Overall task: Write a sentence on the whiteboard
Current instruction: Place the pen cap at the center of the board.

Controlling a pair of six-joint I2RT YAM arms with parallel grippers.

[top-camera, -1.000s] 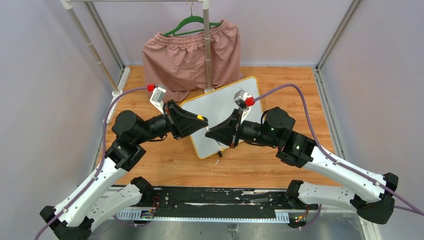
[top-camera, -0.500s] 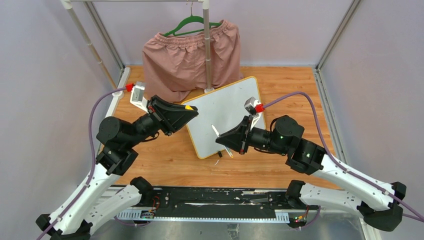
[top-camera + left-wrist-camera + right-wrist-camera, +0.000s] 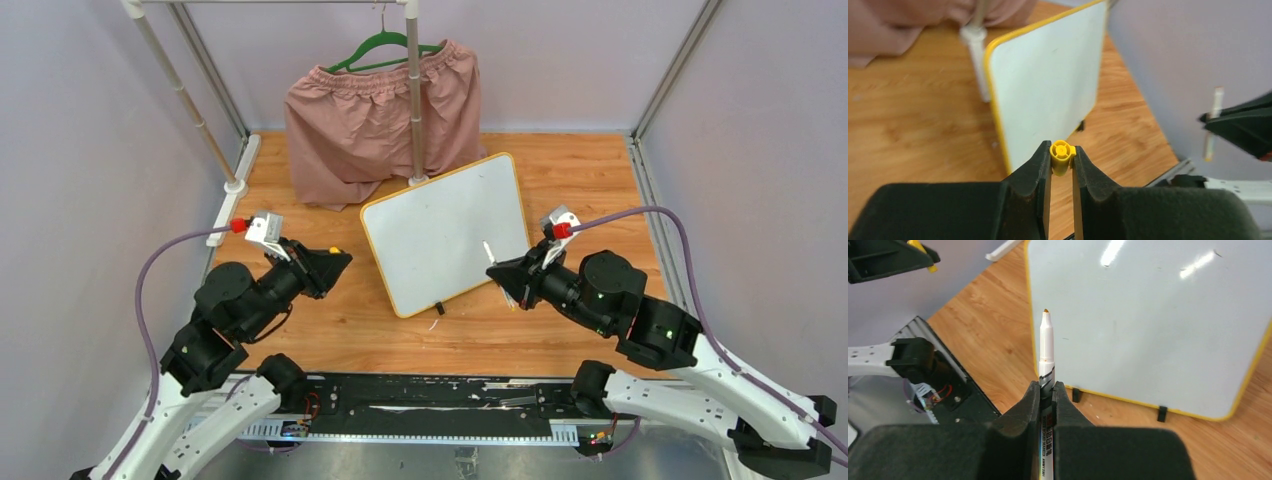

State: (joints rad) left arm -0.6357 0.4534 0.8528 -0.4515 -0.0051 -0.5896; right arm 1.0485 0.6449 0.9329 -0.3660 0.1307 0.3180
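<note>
My left gripper (image 3: pixel 1062 152) is clamped on a small yellow plastic marker cap (image 3: pixel 1061 156), whose round end shows between my fingertips. My left wrist camera shows that grip plainly. From above, the cap is only a yellow speck at the gripper's nose. Ahead of these jaws and apart from them, the rectangular white whiteboard with a thin yellow-orange frame (image 3: pixel 1048 90) stands on the wooden tabletop (image 3: pixel 908 115).

My right gripper (image 3: pixel 1047 387) is closed tight on the barrel of a white marker pen with an orange nib (image 3: pixel 1046 347). The pen sits crosswise in my fingertips and sticks out on both sides of them. The right wrist camera shows the nib's colour and the small black feet (image 3: pixel 1162 413) under the board's near edge. The top camera shows the pen only as a thin white sliver.

Only the top view sets the board between my two grippers, with the right one near its edge and the left one farther off. Pink cloth shorts (image 3: pixel 380 110) on a green hanger (image 3: pixel 385 45) hang beyond it. I cannot tell whether the nib touches the board.
</note>
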